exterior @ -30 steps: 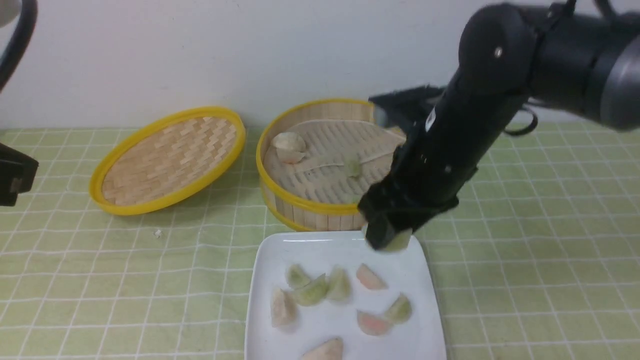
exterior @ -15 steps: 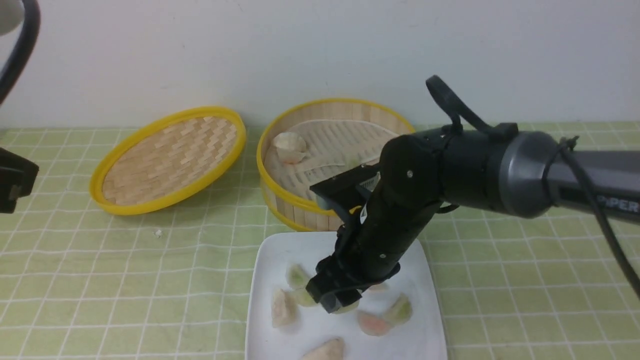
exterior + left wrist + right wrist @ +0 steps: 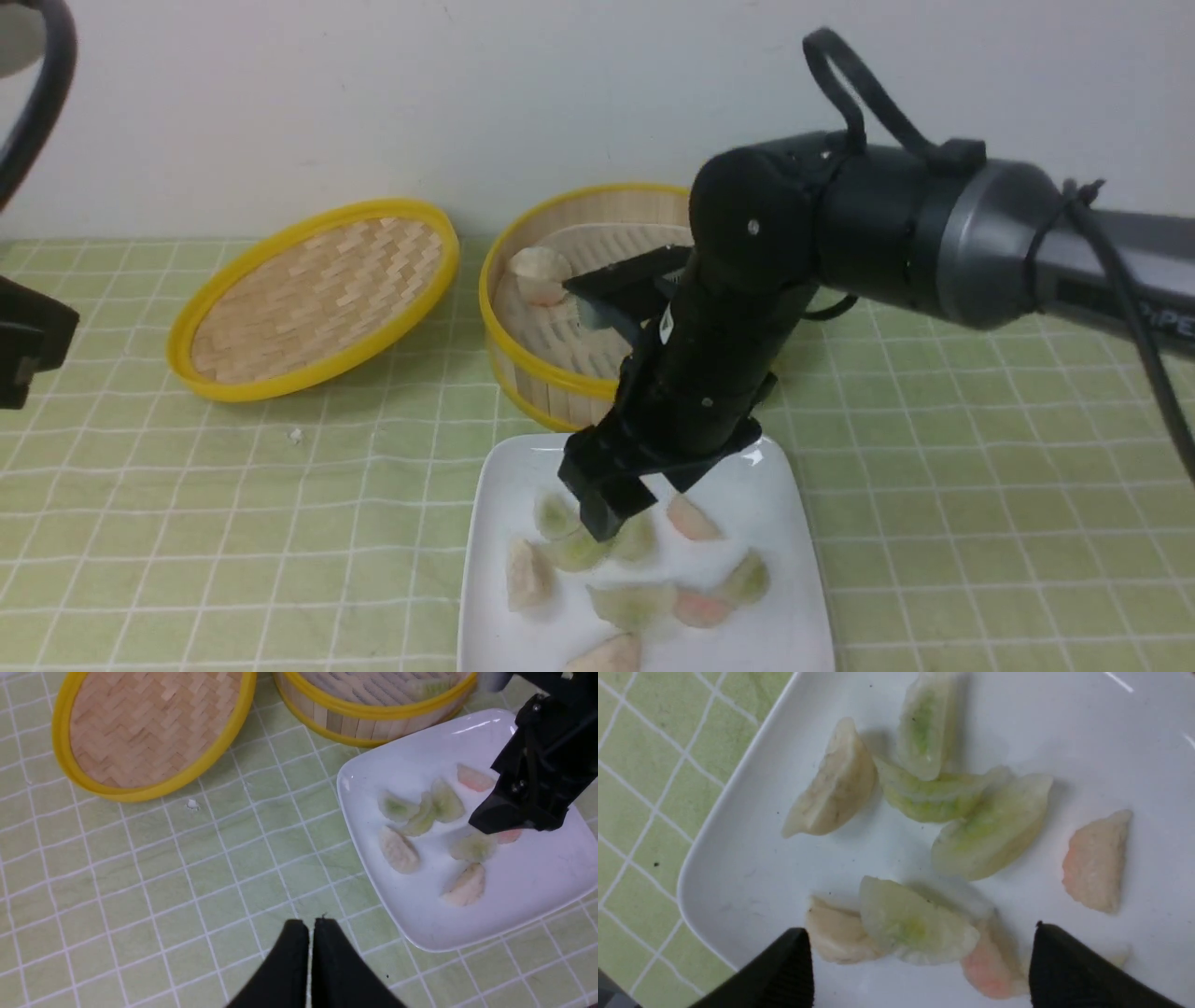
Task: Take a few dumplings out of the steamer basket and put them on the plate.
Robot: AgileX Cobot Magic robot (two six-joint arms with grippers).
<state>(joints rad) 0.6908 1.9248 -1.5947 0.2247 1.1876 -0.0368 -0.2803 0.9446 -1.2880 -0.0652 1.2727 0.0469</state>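
The steamer basket (image 3: 523, 369) stands behind the plate (image 3: 523, 467). A whitish dumpling (image 3: 540, 271) lies in the basket, and the left wrist view shows a pale green one (image 3: 427, 686) there too. Several dumplings lie on the plate. My right gripper (image 3: 607, 518) hangs open and empty just above them. Between its fingertips in the right wrist view (image 3: 920, 927) a pale green dumpling (image 3: 915, 924) rests on the plate (image 3: 761, 872), partly over a whitish and a pinkish one. My left gripper (image 3: 310, 924) is shut and empty over the cloth, left of the plate (image 3: 514, 896).
The shallow woven lid (image 3: 317, 299) lies left of the basket. A green checked cloth (image 3: 980, 467) covers the table. A small white crumb (image 3: 295, 435) lies in front of the lid. The wall rises close behind the basket.
My right gripper carried a pale green dumpling from above the plate's far edge down onto the plate, opened and lifted slightly. The dumpling now lies on the plate. The left arm stayed still.
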